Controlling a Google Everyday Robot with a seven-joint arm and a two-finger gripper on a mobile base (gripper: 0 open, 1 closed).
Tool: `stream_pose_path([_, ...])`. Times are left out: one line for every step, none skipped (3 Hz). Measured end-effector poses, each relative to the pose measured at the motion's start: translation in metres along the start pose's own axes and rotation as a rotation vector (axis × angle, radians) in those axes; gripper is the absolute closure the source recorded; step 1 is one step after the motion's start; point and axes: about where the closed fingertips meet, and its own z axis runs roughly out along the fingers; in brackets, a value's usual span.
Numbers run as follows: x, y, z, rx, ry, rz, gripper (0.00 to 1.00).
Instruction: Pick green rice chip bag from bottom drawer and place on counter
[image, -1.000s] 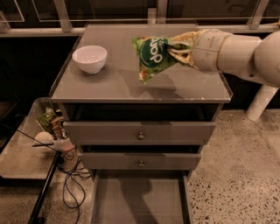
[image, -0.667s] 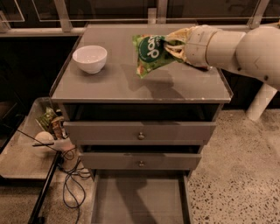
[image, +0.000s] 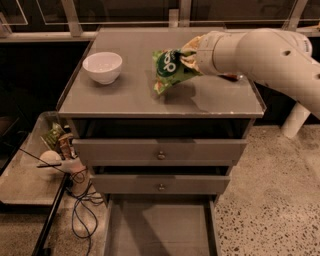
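The green rice chip bag (image: 169, 69) is a crinkled light-green foil bag with a dark-green round logo. It hangs tilted just above the counter (image: 125, 95), its lower corner close to the surface. My gripper (image: 192, 56) comes in from the right on a thick white arm and is shut on the bag's upper right edge. The bottom drawer (image: 160, 225) is pulled out at the bottom of the view and shows a bare grey floor.
A white bowl (image: 102, 66) stands on the counter's left part. Two knobbed drawers (image: 160, 155) sit slightly open below the top. A clear plastic bin with packets stands at the left, cables beside it.
The arm has carried the bag a little further left and lower over the counter. The bowl and drawers have not moved.
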Motion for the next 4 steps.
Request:
stream_pose_path([0.014, 0.016, 0.012, -0.040, 0.041, 0.144, 1.00])
stream_pose_path([0.028, 0.031, 0.021, -0.066, 0.055, 0.262, 1.00])
stream_pose_path([0.040, 0.040, 0.029, -0.078, 0.062, 0.328, 1.00])
stream_pose_path([0.053, 0.046, 0.037, -0.066, 0.066, 0.357, 1.00])
